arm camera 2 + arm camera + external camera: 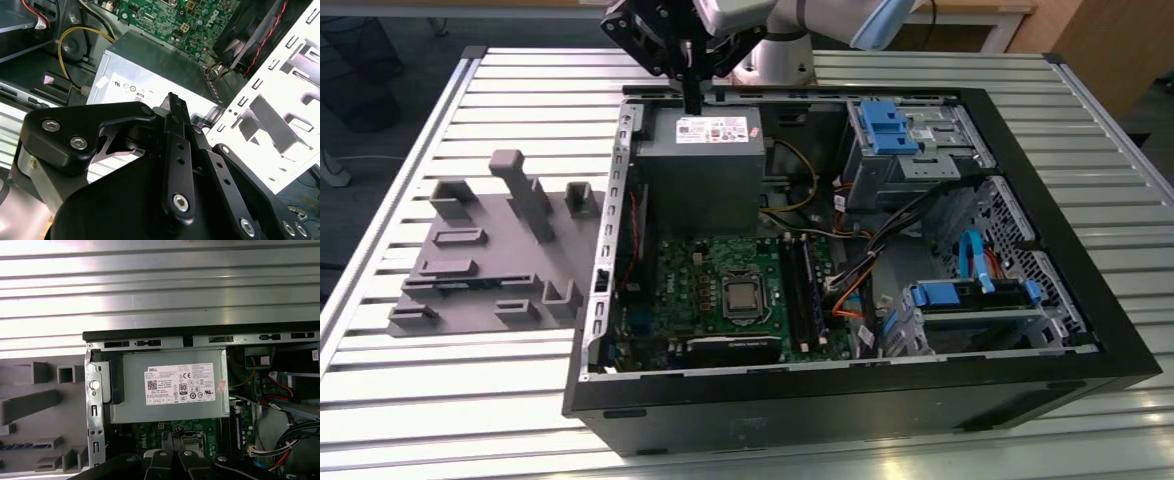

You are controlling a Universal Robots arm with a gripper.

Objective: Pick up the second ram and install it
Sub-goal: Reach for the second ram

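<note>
Slatted table [400, 400]: gripper [691, 106] jaws together over power supply [700, 175], beside case [854, 410] rim.

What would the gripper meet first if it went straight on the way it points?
Most likely the grey power supply, directly below the gripper; depth is unclear, so the motherboard edge is possible.

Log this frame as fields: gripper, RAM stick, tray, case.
gripper: black gripper, shut, holding nothing, above the grey metal power supply box
ram: dark green-blue circuit-board stick, lying in the grey moulded tray, apart from the gripper
case: open black computer case, beside the tray on the slatted metal table
</note>
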